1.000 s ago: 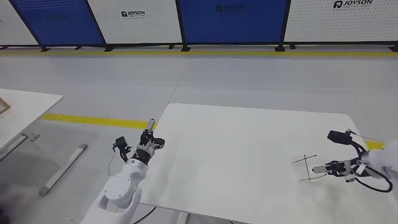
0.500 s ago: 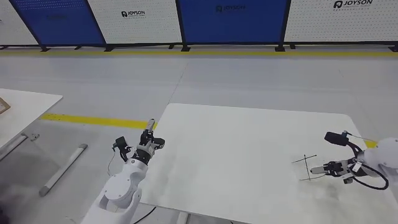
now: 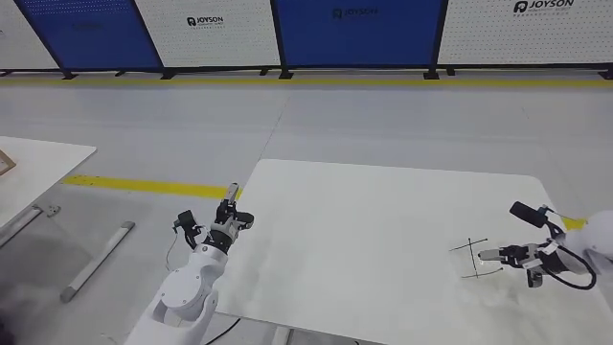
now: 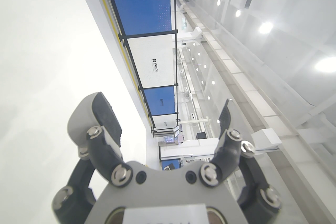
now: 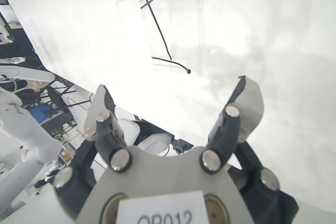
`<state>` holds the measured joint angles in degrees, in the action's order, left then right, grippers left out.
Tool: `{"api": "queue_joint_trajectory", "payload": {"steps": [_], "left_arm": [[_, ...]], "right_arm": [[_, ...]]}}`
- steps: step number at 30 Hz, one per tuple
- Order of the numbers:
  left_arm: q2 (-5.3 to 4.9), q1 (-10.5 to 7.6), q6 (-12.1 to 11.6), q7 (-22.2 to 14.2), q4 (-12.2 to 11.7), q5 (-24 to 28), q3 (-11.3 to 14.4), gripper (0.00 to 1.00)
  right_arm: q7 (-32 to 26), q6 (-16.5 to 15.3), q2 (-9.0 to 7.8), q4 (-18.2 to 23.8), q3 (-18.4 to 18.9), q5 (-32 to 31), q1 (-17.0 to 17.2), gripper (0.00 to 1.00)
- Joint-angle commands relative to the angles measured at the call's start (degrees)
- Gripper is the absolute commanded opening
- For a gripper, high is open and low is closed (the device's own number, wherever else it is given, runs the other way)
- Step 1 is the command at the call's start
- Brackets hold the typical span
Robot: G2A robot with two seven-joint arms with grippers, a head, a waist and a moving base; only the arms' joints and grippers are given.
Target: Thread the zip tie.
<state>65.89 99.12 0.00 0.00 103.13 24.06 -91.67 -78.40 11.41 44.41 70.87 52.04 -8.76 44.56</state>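
Evidently an early stage: nothing threaded yet. Three black zip ties lie loose on the white table, near-right part. Two cross; the third meets the long one's tail end. All lie open, no tail through a head. R gripper: fingers spread, empty, just right of the ties, not touching. L gripper: fingers spread, empty, at the table's left edge, well apart. Left to do, prob.: grasp one tie, bend it, feed tail into head.
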Motion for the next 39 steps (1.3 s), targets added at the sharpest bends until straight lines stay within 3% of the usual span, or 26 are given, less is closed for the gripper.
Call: {"api": "queue_joint_trajectory", "payload": {"steps": [1, 8, 14, 17, 39], "left_arm": [[0.00, 0.00, 0.00, 0.00, 0.00, 0.00, 0.00, 1.00], [0.00, 0.00, 0.00, 0.00, 0.00, 0.00, 0.00, 1.00], [0.00, 0.00, 0.00, 0.00, 0.00, 0.00, 0.00, 1.00], [0.00, 0.00, 0.00, 0.00, 0.00, 0.00, 0.00, 1.00], [0.00, 0.00, 0.00, 0.00, 0.00, 0.00, 0.00, 1.00]], "right_arm": [[0.00, -0.01, 0.00, 0.01, 0.00, 0.01, 0.00, 1.00], [-0.07, 0.35, 0.01, -0.32, 0.04, 0.27, 0.07, 1.00], [-0.77, 4.53, 0.17, 0.02, -0.36, -1.81, -0.74, 1.00], [-1.24, 8.07, 0.62, 0.92, -2.63, -4.04, -1.69, 1.00], [-0.48, 8.06, 1.30, 0.22, -3.46, -5.16, -2.01, 1.00]]}}
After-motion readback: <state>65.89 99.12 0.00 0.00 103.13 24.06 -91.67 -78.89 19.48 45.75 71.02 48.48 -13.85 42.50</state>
